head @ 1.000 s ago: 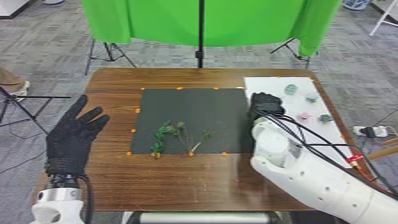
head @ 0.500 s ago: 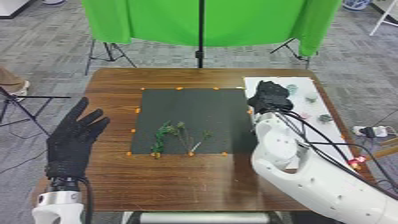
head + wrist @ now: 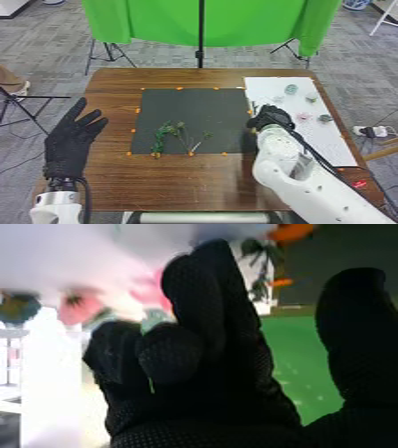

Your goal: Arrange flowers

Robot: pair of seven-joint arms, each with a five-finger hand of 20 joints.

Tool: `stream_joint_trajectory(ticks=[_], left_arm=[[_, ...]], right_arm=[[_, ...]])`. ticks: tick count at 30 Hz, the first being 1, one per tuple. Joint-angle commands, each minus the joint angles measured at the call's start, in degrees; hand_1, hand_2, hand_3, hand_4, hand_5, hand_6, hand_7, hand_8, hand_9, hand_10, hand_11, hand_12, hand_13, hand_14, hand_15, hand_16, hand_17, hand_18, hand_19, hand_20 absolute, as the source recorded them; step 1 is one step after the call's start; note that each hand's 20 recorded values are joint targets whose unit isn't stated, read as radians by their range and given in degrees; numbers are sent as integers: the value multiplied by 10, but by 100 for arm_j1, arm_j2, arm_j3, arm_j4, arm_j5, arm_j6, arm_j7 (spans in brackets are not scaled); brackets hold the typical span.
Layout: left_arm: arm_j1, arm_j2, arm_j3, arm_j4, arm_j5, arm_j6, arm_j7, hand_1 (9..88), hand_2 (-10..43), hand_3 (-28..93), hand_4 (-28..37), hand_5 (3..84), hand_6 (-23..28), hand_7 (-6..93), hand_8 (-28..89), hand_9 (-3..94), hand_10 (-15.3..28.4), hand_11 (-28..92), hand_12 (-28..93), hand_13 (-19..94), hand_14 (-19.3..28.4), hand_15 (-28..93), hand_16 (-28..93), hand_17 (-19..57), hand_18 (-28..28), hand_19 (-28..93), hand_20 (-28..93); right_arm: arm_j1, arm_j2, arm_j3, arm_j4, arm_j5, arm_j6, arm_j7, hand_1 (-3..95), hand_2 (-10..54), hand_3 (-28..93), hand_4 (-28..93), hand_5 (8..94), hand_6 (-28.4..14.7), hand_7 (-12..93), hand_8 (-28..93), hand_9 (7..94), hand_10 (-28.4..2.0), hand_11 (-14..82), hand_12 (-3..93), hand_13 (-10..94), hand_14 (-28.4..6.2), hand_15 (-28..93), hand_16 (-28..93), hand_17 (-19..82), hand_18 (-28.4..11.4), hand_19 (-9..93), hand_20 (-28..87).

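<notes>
Right fingers: two straight and pressed together, the others bent beside them, the thumb held well apart; I make out nothing pinched between.
Right hand (image 3: 271, 118): over the seam of mat and sheet, probably so it can reach both stems and blooms.
Leafy sprig (image 3: 264, 261): beyond the gap between thumb and fingers, near the orange tape (image 3: 282, 282); likely what the parted thumb is meant to close on.
Pink flower head (image 3: 303, 116): on the white sheet (image 3: 336, 145), just beside the blue-green flower head (image 3: 324, 118), both near the right hand.
Green flower head (image 3: 290, 89): farther up the sheet, near the pale flower head (image 3: 312, 97); spaced apart, presumably for single picking.
Green stems (image 3: 161, 137): fanned low on the dark mat (image 3: 191, 107), blooms apart from them, so greenery seems the arrangement's base.
Left hand (image 3: 69, 145): fingers spread beside the mat, perhaps kept out of the way.
</notes>
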Motion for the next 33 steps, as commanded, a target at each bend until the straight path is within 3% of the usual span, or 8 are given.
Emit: stream_joint_trajectory(ticks=[1, 8, 14, 17, 20, 27, 30, 33], left_arm=[[-14, 24, 60, 30, -29, 27, -25, 257, 91, 740, -214, 335, 77, 122, -89, 339, 201, 274, 134, 242, 258, 557, -76, -87, 235, 489, 247], [-86, 2, 118, 74, -8, -54, -49, 257, 91, 741, -214, 337, 78, 122, -89, 339, 200, 275, 133, 242, 258, 557, -75, -87, 235, 489, 247], [-171, -51, 98, 98, 19, -97, -90, 257, 92, 741, -217, 336, 78, 122, -89, 339, 201, 276, 133, 242, 258, 557, -75, -87, 235, 489, 247], [-198, -94, 73, 97, 39, -108, -155, 257, 92, 742, -217, 336, 78, 122, -89, 339, 201, 276, 133, 242, 257, 557, -75, -88, 235, 488, 247], [-198, -129, 40, 99, 45, -124, -176, 256, 93, 742, -218, 337, 78, 121, -89, 338, 201, 276, 134, 242, 258, 558, -75, -87, 235, 488, 247], [-72, -112, -5, 38, 31, -27, -120, 253, 95, 743, -220, 336, 78, 121, -88, 339, 201, 276, 133, 243, 258, 558, -76, -87, 235, 489, 247], [-62, -146, -27, 31, 48, -65, -173, 253, 95, 744, -221, 337, 78, 120, -88, 339, 201, 276, 133, 242, 258, 559, -76, -87, 235, 489, 248], [-39, -103, -6, 26, 17, -33, -100, 253, 95, 744, -222, 336, 78, 120, -88, 339, 201, 276, 133, 242, 258, 560, -75, -87, 235, 490, 248]], right_arm=[[272, -158, -261, 530, -18, -73, 281, 273, -49, 673, -226, 739, -177, 107, -89, 654, -262, 559, 211, 627, -201, 911, 151, 379, -284, 932, 652], [711, -198, -1059, 1104, -589, 8, 258, 305, -83, 686, -234, 728, -178, 113, -86, 644, -263, 563, 200, 618, -202, 917, 129, 377, -284, 932, 642], [921, -113, -1645, 1464, -745, 124, 43, 422, -95, 740, -275, 779, -108, 193, -87, 715, -200, 586, 205, 685, -151, 906, 141, 402, -284, 932, 635], [906, 9, -1770, 1535, -800, 539, -208, 526, -95, 680, -281, 814, -83, 215, 68, 764, -158, 557, 252, 725, -121, 886, 165, 414, -284, 932, 623], [817, 143, -1737, 1492, -874, 785, -397, 579, -95, 686, -283, 854, -54, 229, 92, 819, -121, 522, 284, 759, -95, 870, 187, 418, -283, 932, 616], [775, 542, -1483, 1209, -999, 1783, -555, 571, -95, 733, -283, 860, -50, 247, 158, 829, -127, 535, 289, 770, -92, 879, 198, 417, -276, 932, 626], [862, 773, -1386, 1015, -991, 2141, -524, 566, -95, 747, -283, 862, -55, 254, 180, 828, -135, 554, 287, 769, -96, 884, 201, 415, -274, 932, 631], [959, 927, -1239, 808, -933, 2428, -538, 560, -95, 767, -283, 865, -59, 257, 193, 828, -139, 566, 287, 769, -101, 894, 203, 414, -275, 932, 637]])
